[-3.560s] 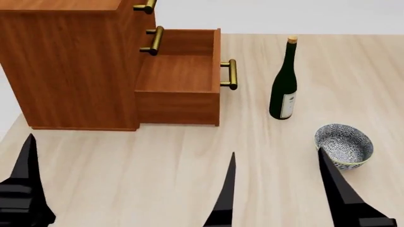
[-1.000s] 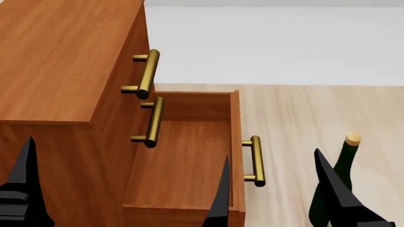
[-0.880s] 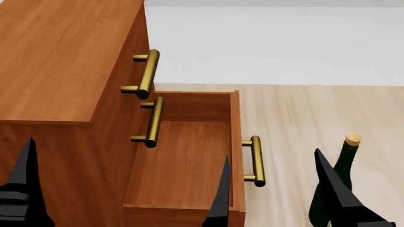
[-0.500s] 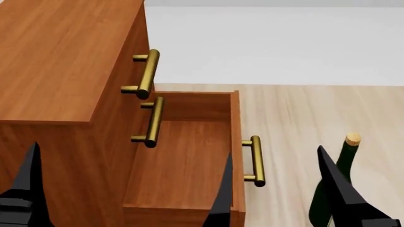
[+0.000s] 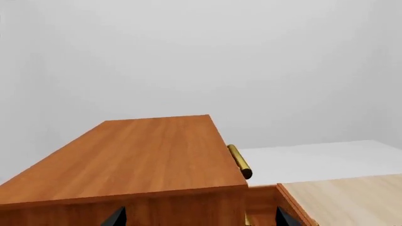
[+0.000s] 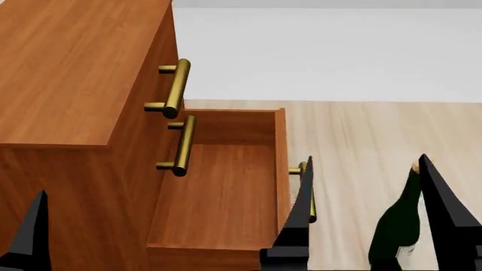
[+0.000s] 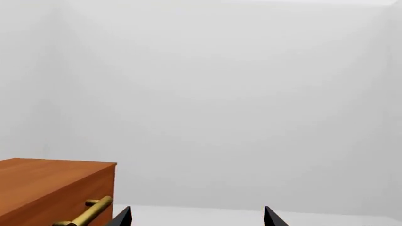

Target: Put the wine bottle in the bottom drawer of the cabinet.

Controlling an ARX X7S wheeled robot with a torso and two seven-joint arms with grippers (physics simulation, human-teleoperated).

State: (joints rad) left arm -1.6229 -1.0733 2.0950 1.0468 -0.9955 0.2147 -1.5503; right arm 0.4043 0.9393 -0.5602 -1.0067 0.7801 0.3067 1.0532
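Cabinet [image 6: 68, 73]: standing at the left side of the pale wood surface [image 6: 362, 130], its two upper drawers sitting shut behind their brass handles [image 6: 175, 88].
Bottom drawer [image 6: 218, 192]: standing pulled out toward the surface's middle, its wooden floor showing bare and its own brass handle [image 6: 304, 169] partly hiding behind a black finger.
Wine bottle [image 6: 398, 226]: standing upright on the surface just right of the bottom drawer's front, outside it, its cork barely showing.
Right gripper [image 6: 365, 214]: hovering with fingers spread wide short of the wine bottle, not pinching it.
Left gripper [image 5: 197, 215]: showing both fingertips well apart in front of the cabinet's near side, holding nothing.
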